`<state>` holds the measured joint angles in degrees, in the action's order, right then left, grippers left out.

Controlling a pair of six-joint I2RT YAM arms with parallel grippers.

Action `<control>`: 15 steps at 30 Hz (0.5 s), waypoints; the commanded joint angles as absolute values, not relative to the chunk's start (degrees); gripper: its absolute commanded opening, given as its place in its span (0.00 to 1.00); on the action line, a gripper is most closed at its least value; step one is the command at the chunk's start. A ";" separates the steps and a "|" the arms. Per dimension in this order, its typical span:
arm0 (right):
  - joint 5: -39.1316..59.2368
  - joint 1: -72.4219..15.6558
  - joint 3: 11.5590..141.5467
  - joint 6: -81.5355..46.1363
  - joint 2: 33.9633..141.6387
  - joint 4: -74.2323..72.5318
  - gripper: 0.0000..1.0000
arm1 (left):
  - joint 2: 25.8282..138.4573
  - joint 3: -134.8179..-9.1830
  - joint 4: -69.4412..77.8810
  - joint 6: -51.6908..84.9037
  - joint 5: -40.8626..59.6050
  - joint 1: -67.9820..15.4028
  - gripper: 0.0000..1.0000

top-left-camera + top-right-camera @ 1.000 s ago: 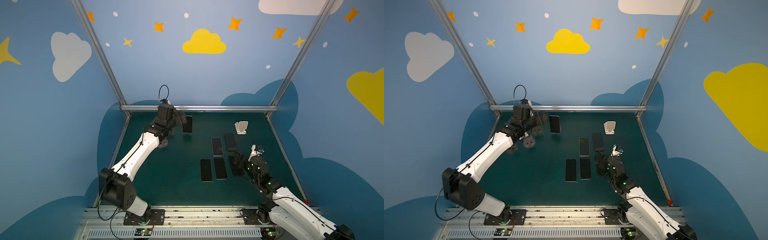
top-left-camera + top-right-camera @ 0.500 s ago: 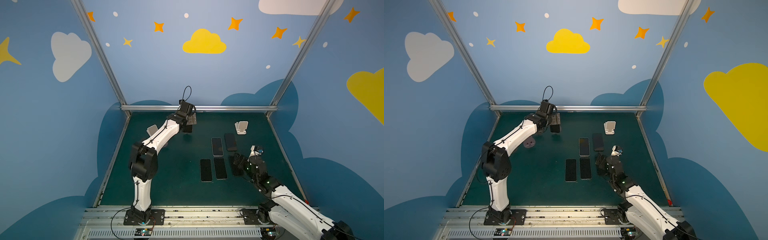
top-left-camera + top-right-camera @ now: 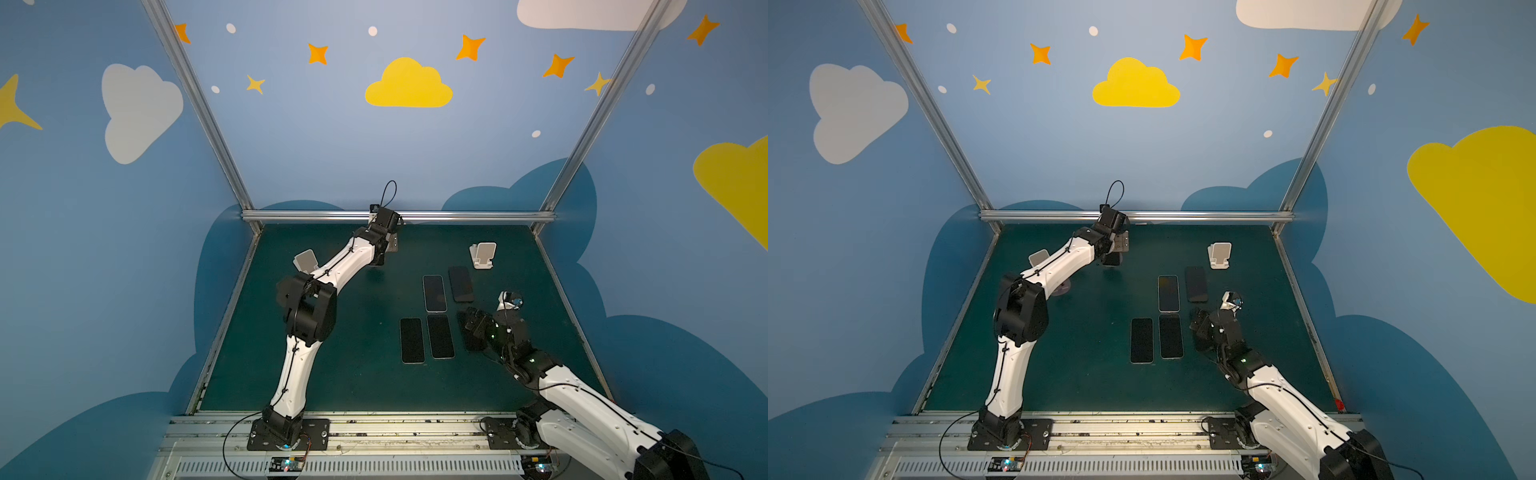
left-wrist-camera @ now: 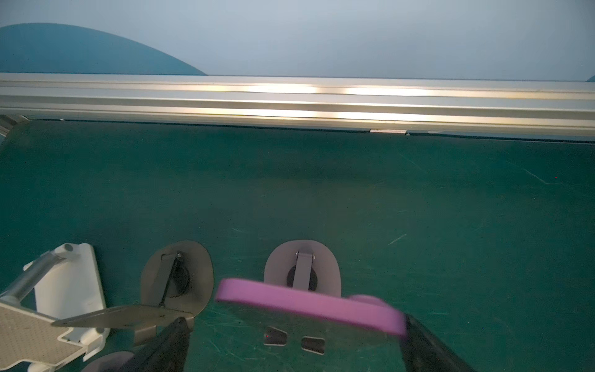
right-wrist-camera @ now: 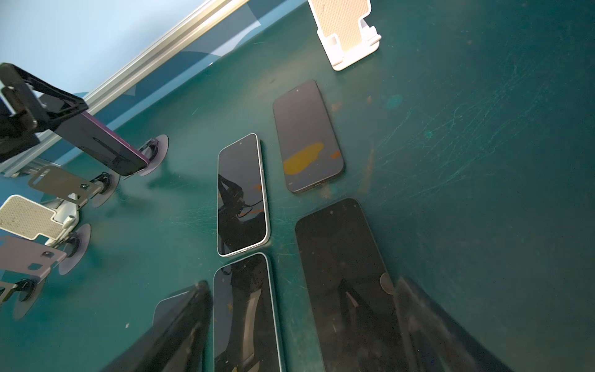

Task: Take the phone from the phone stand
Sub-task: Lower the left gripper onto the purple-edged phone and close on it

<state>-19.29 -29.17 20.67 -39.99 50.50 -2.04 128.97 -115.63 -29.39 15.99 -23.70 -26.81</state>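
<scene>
Phone (image 5: 106, 145), purple at its rim and dark on its glass, leans on the phone stand (image 5: 158, 150) close to the far edge of the table (image 3: 340, 374), left of that edge's middle. Its lower end sits in the stand and its upper end is raised. The left gripper (image 4: 294, 325) straddles that upper end with its jaws spread wide. The left wrist view shows one finger against the purple edge and a gap at the other, so I judge nothing is clamped yet. The right gripper (image 5: 304, 322) hangs low over flat phones (image 5: 242, 193) between the table's middle and its right edge, jaws apart, holding nothing.

The phone is likely a stiff, fairly dense slab, with a slick, breakable glass front and a smooth rim. The best hold is a square pinch across its two long side edges near the top, then a lift along the stand's slope to clear the lower lip. A skewed pinch could twist it loose or drag the light stand along.
</scene>
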 commanded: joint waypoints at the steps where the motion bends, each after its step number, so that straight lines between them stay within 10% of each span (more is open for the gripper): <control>1: -19.42 -29.00 21.98 -39.99 50.36 -1.98 0.89 | 130.65 -118.09 -28.13 15.63 -24.53 -26.85 1.00; 15: -18.55 -29.00 22.49 -39.55 51.85 -2.63 0.89 | 133.23 -118.08 -23.06 15.46 -24.29 -26.32 0.94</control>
<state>-18.85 -29.12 20.67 -39.94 51.46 -2.13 132.53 -117.16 -24.91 15.84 -24.12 -26.68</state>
